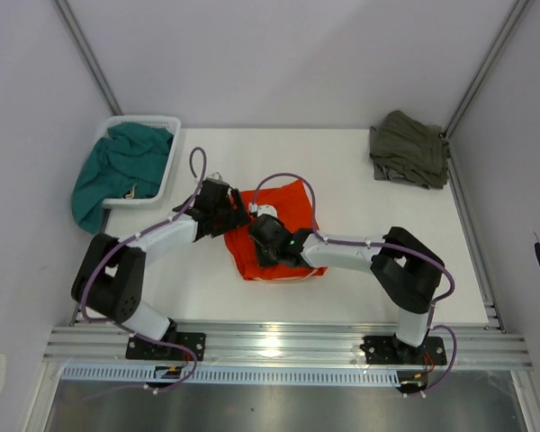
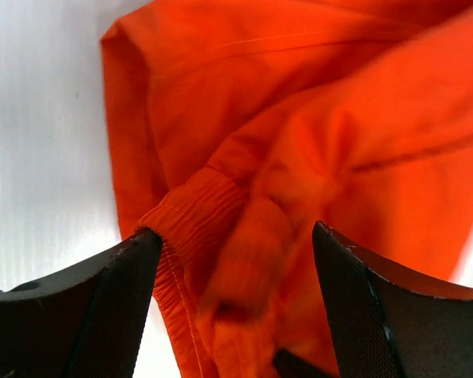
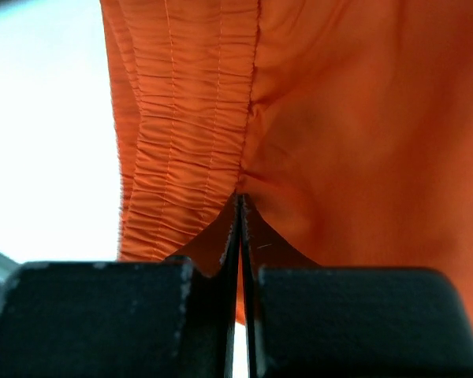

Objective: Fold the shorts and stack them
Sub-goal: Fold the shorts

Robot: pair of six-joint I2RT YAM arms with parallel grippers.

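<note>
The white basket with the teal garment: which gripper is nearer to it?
Left. The left gripper, open at the orange shorts' left edge, sits right of the white basket. The right gripper, shut on the orange shorts, is farther from it, further right.

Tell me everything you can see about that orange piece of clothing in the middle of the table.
The orange shorts are soft, thin-looking bright fabric with a ribbed, gathered elastic waistband. They lie crumpled in the middle of the white table. The right gripper is shut, pinching fabric right beside the waistband. The left gripper stands open, its fingers either side of a bunched fold of the shorts, not clamping it.
</note>
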